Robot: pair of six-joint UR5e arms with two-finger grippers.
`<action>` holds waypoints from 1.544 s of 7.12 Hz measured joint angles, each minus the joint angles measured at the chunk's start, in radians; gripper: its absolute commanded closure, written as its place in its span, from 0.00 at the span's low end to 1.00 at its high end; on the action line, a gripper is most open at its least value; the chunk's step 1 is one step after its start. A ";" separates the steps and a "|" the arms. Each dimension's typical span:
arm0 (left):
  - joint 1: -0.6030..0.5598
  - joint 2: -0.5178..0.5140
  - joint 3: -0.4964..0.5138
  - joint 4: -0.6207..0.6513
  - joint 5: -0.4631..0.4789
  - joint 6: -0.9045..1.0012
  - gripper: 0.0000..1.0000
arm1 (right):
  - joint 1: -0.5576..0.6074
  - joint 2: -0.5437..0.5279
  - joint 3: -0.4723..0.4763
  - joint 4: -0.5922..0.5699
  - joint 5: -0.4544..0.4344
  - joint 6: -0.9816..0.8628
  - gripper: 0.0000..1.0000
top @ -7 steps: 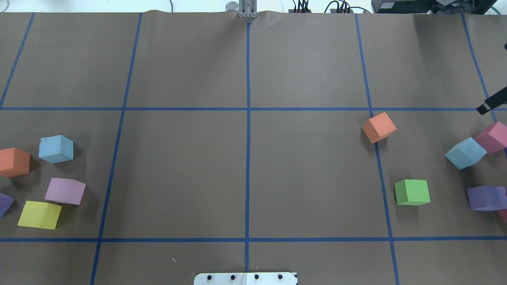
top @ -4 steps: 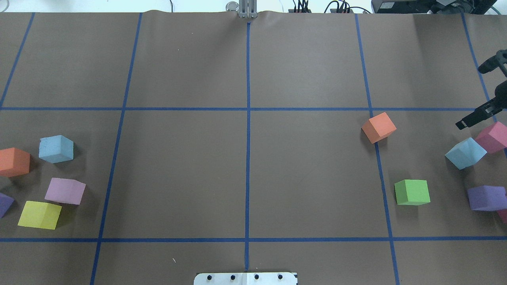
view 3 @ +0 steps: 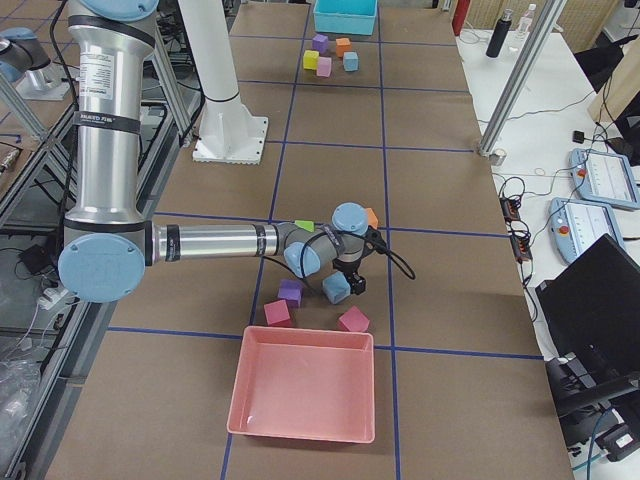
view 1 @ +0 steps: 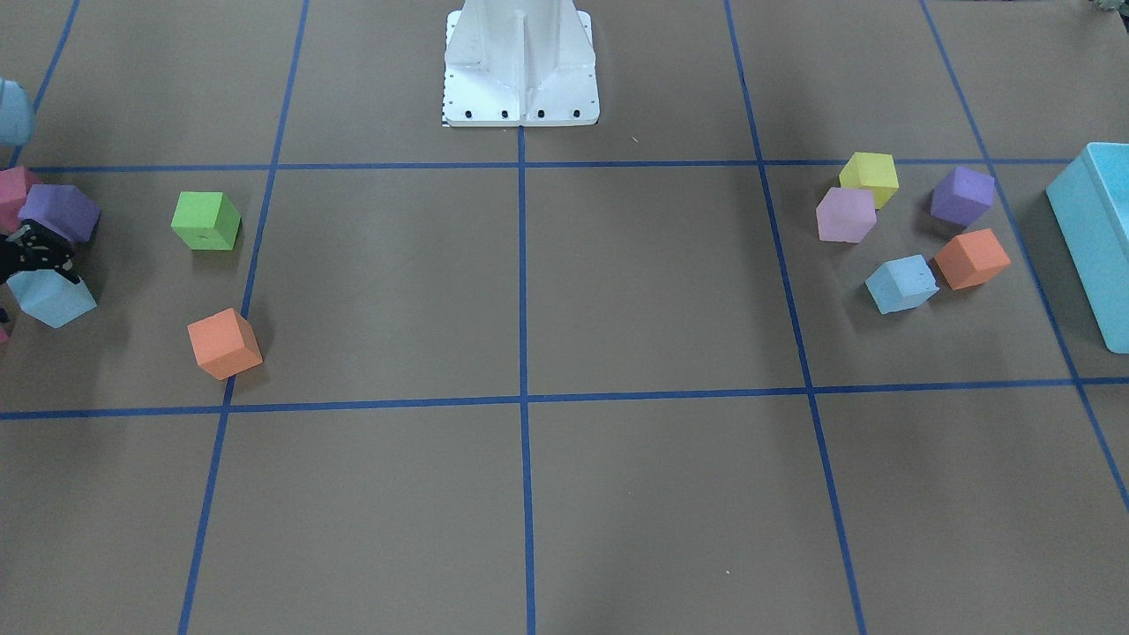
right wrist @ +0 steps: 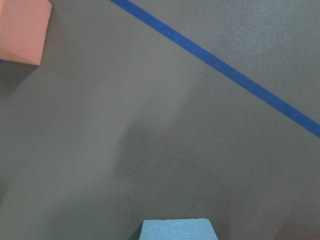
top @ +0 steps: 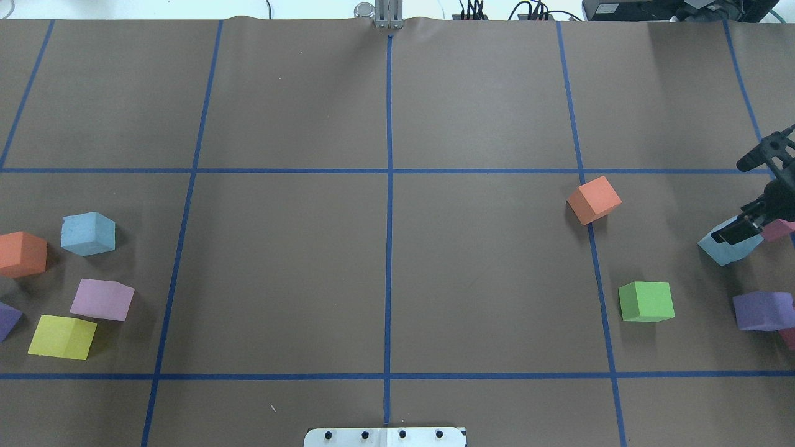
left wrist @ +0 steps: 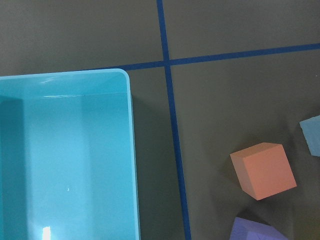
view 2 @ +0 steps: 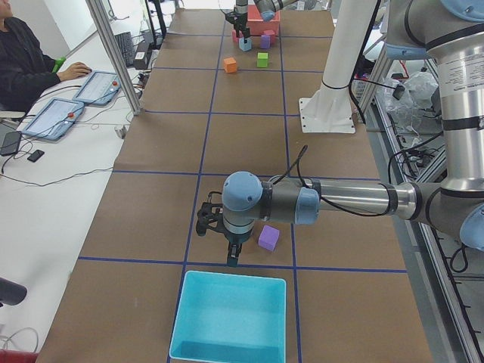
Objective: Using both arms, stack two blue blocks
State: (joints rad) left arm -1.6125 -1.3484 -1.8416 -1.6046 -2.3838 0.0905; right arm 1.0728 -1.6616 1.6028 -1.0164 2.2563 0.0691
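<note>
Two pale blue cubes sit at opposite ends of a brown table marked with blue tape lines. Front-facing view: the first blue block (view 1: pixel 51 300) rests on the table at the picture's left edge, with the black right gripper (view 1: pixel 40 256) just above it and a purple cube (view 1: pixel 60 212) behind. The second blue block (view 1: pixel 901 284) lies well apart on the right, just beside an orange cube (view 1: pixel 972 258) and near a turquoise box (view 1: pixel 1094 238). Overhead view: the right gripper comes in from the right edge with its jaws spread wide and nothing held. One of its fingers (top: pixel 734 230) overlaps the top of the first blue block, and the other is farther up the table. Left side view: the near left arm reaches across the table, and its left gripper (view 2: pixel 229 240) points down between the turquoise box and a purple cube; whether it is open or closed cannot be told. Right side view: the right gripper hangs directly over the first blue block. Left wrist view: the turquoise box, the orange cube and a sliver of the second blue block. Right wrist view: the first blue block's top edge at the bottom centre, with a lone orange cube (right wrist: pixel 20 27) at the top left.
</note>
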 measured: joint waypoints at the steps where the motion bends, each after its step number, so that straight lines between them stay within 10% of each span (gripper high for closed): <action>1: 0.000 0.000 0.000 0.000 0.000 0.000 0.02 | -0.012 -0.001 -0.025 0.027 -0.002 0.004 0.00; 3: 0.000 0.000 -0.001 0.000 0.000 0.000 0.02 | -0.030 -0.002 -0.041 0.041 -0.003 0.009 0.04; 6: 0.000 0.000 0.000 0.000 0.000 0.000 0.02 | -0.053 -0.003 -0.043 0.042 -0.006 0.028 0.40; 11: 0.001 -0.002 0.001 0.000 0.000 -0.002 0.02 | -0.056 0.003 -0.036 0.037 0.000 0.031 0.42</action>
State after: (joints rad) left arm -1.6118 -1.3506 -1.8409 -1.6043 -2.3840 0.0889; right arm 1.0169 -1.6584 1.5668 -0.9795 2.2561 0.0997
